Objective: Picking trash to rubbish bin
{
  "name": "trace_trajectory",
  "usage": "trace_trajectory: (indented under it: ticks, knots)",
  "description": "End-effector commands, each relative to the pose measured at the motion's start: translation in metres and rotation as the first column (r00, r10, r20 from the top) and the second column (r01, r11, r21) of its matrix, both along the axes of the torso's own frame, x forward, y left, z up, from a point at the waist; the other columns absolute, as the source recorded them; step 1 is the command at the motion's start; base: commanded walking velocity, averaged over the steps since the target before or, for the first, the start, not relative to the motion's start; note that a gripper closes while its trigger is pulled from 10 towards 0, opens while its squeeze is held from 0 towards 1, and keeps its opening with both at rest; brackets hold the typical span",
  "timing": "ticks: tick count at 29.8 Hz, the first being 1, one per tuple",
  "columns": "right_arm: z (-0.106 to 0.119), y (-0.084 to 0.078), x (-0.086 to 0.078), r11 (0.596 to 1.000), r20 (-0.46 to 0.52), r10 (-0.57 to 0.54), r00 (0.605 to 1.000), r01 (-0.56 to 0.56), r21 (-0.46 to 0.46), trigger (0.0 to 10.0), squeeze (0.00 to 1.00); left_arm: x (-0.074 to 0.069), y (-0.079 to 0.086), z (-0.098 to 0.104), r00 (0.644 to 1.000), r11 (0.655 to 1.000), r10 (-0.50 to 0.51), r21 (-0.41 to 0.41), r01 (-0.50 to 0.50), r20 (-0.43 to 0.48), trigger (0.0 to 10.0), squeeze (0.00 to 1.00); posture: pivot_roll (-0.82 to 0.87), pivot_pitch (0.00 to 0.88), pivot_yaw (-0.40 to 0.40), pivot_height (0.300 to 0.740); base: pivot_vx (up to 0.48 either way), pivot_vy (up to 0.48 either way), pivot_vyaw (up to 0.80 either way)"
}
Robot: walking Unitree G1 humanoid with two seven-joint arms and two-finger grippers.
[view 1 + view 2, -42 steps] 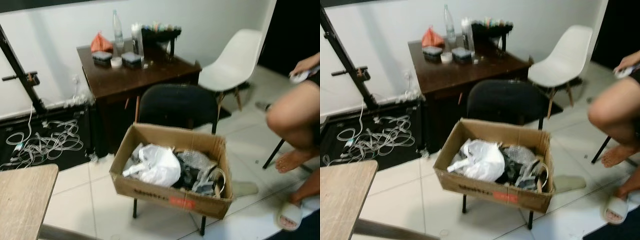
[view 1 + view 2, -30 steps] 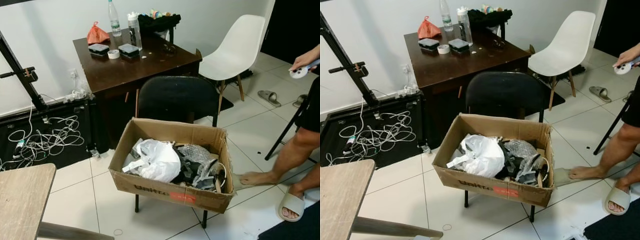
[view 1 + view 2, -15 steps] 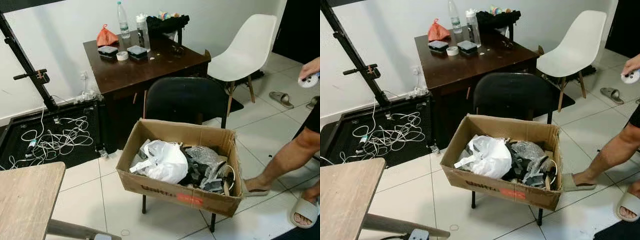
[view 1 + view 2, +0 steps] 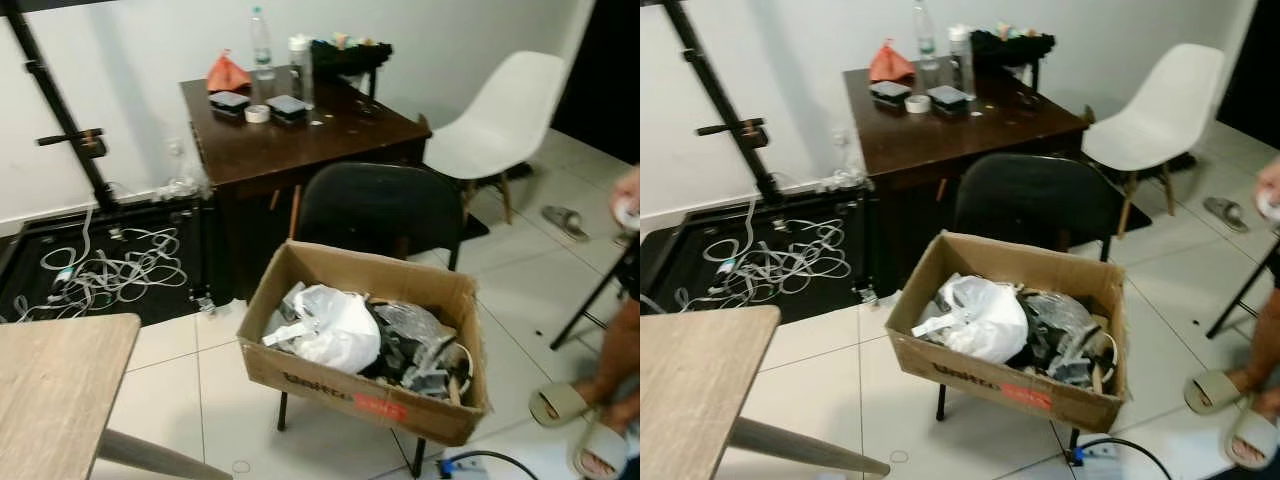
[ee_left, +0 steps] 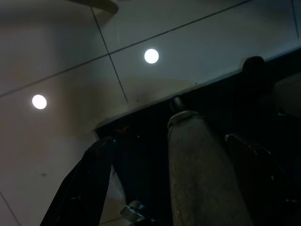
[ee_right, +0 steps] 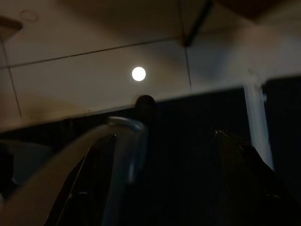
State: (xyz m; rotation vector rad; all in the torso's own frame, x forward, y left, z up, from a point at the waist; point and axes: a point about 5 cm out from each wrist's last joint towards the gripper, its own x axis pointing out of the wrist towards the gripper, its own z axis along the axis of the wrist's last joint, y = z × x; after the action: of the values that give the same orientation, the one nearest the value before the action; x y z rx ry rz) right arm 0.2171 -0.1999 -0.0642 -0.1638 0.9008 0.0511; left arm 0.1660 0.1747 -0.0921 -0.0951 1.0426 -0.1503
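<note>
A brown cardboard box (image 4: 330, 385) rests on the seat of a black chair (image 4: 378, 210) in front of me. It holds a white plastic bag (image 4: 335, 328), bubble wrap (image 4: 410, 325) and dark scraps. My left gripper (image 5: 167, 141) hangs low over the floor tiles in the dark left wrist view, fingers (image 5: 87, 183) apart and holding nothing. My right gripper (image 6: 165, 135) hangs the same way, with its fingers (image 6: 242, 172) spread and nothing between them.
Behind the chair, a dark wooden desk (image 4: 300, 135) carries bottles, tape and an orange bag. A white chair (image 4: 500, 125) stands at the right. Cables (image 4: 110, 270) lie on a black mat at the left, and a light wooden table (image 4: 50, 395) is near left. A person's feet (image 4: 575, 415) are at the right, with a power strip (image 4: 1095, 453) on the floor.
The camera has shifted a little. The person's leg and feet have drawn back toward the right edge. A power strip with its black cable now shows on the floor below the box.
</note>
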Motion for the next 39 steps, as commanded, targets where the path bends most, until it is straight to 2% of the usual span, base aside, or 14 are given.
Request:
trace_trajectory:
  ticks: [1,3,8,9,14,15,17,20,28,32,34,35,37,39]
  knots:
    - [-0.010,0.018,-0.012,0.997,-0.066,0.079,0.995,-0.078,0.011,10.0,0.00,-0.005,0.010,-0.001,0.999,0.999,0.042,0.023,-0.042,-0.014,10.0,0.00,-0.16,0.065,0.085,0.740,0.000,0.000,0.00]
    - [-0.014,0.028,-0.017,0.993,-0.093,0.121,0.988,-0.120,0.014,10.0,0.00,-0.002,0.011,0.000,0.999,0.999,0.049,0.025,-0.048,-0.008,10.0,0.00,-0.15,0.076,0.099,0.740,0.000,0.000,0.00]
    - [-0.019,0.038,-0.026,0.992,-0.122,0.127,0.984,-0.124,0.026,10.0,0.00,0.001,0.012,0.001,1.000,0.999,0.009,0.038,-0.009,-0.001,10.0,0.00,-0.15,0.073,0.114,0.740,0.000,0.000,0.00]
    - [-0.023,0.039,-0.033,0.993,-0.142,0.114,0.983,-0.111,0.028,10.0,0.00,0.001,0.016,0.002,1.000,0.998,0.001,0.056,0.000,-0.007,10.0,0.00,-0.14,0.071,0.119,0.740,0.000,0.000,0.00]
    - [-0.032,0.036,-0.053,0.997,-0.202,0.082,0.976,-0.078,0.029,10.0,0.00,0.007,0.024,0.005,1.000,0.996,-0.015,0.093,0.015,0.007,10.0,0.00,-0.12,0.080,0.126,0.740,0.000,0.000,0.00]
    - [-0.032,0.036,-0.053,0.997,-0.202,0.082,0.976,-0.078,0.029,10.0,0.00,0.007,0.024,0.005,1.000,0.996,-0.015,0.093,0.015,0.007,10.0,0.00,-0.12,0.080,0.126,0.740,0.000,0.000,0.00]
    - [-0.038,0.032,-0.069,0.997,-0.250,0.076,0.965,-0.072,0.024,10.0,0.00,0.012,0.032,0.009,1.000,0.993,-0.017,0.119,0.014,0.021,10.0,0.00,-0.09,0.092,0.139,0.740,0.000,0.000,0.00]
    - [-0.040,0.029,-0.076,0.997,-0.271,0.077,0.959,-0.077,0.009,10.0,0.00,0.012,0.035,0.010,0.999,0.991,-0.027,0.133,0.024,0.022,10.0,0.00,-0.10,0.088,0.150,0.740,0.000,0.000,0.00]
    - [-0.041,0.024,-0.079,0.999,-0.271,0.051,0.961,-0.053,-0.003,10.0,0.00,0.012,0.034,0.009,0.999,0.988,-0.053,0.143,0.051,0.011,10.0,0.00,-0.18,0.059,0.149,0.740,0.000,0.000,0.00]
    - [-0.039,0.009,-0.079,0.999,-0.271,0.016,0.963,-0.027,-0.036,10.0,0.00,0.016,0.019,0.008,0.997,0.989,-0.078,0.126,0.076,0.012,10.0,0.00,-0.19,0.067,0.125,0.740,0.000,0.000,0.00]
    - [-0.039,0.007,-0.080,0.999,-0.274,0.021,0.962,-0.033,-0.041,10.0,0.00,0.017,0.017,0.009,0.997,0.990,-0.078,0.119,0.075,0.017,10.0,0.00,-0.19,0.067,0.125,0.740,0.000,0.000,0.00]
    - [-0.039,0.006,-0.080,0.998,-0.277,0.031,0.960,-0.045,-0.045,10.0,0.00,0.018,0.014,0.009,0.997,0.991,-0.076,0.112,0.073,0.023,10.0,0.00,-0.18,0.074,0.105,0.740,0.000,0.000,0.00]
    - [-0.039,0.005,-0.081,0.988,-0.290,0.114,0.950,-0.138,-0.064,10.0,0.00,0.018,0.007,0.008,0.998,0.995,-0.048,0.090,0.045,0.034,10.0,0.00,-0.18,0.068,0.044,0.740,0.000,0.000,0.00]
    - [-0.039,0.005,-0.082,0.983,-0.298,0.142,0.944,-0.171,-0.072,10.0,0.00,0.016,0.005,0.007,0.999,0.996,-0.029,0.083,0.027,0.033,10.0,0.00,-0.18,0.064,0.033,0.740,0.000,0.000,0.00]
